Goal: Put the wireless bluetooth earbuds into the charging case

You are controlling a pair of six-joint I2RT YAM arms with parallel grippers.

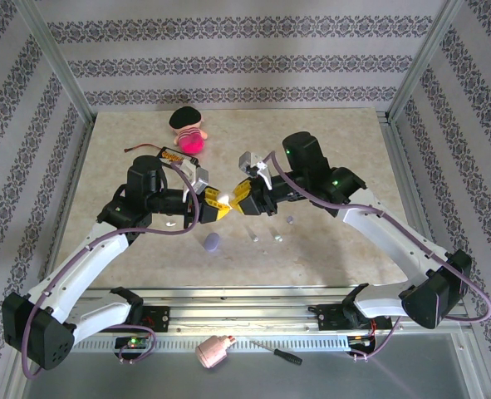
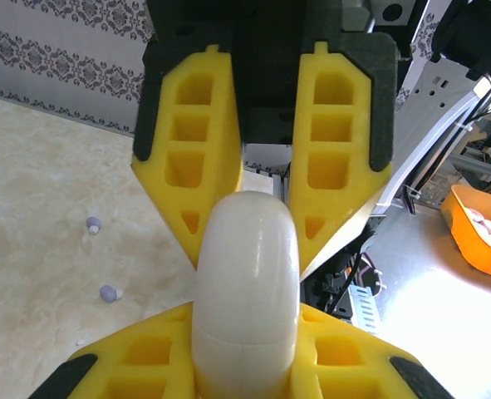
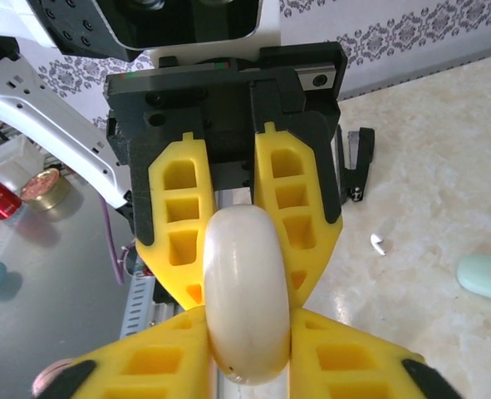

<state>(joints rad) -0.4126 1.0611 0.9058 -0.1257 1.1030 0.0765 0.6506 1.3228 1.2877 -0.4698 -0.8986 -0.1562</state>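
Top external: cream-white pebble-shaped plastic case (image 2: 245,283), seam closed, held in the air between left claw (image 1: 218,208) and right claw (image 1: 245,198). Left claw is clamped on the case. Right claw's fingers flank it, grip not determinable. Small lilac earbud (image 2: 108,293) lies loose on the beige bench (image 1: 336,158), right of right claw. White stem-shaped earbud (image 3: 378,244) lies left of left claw. Judged: none inserted, case unopened. Case interior is hidden.
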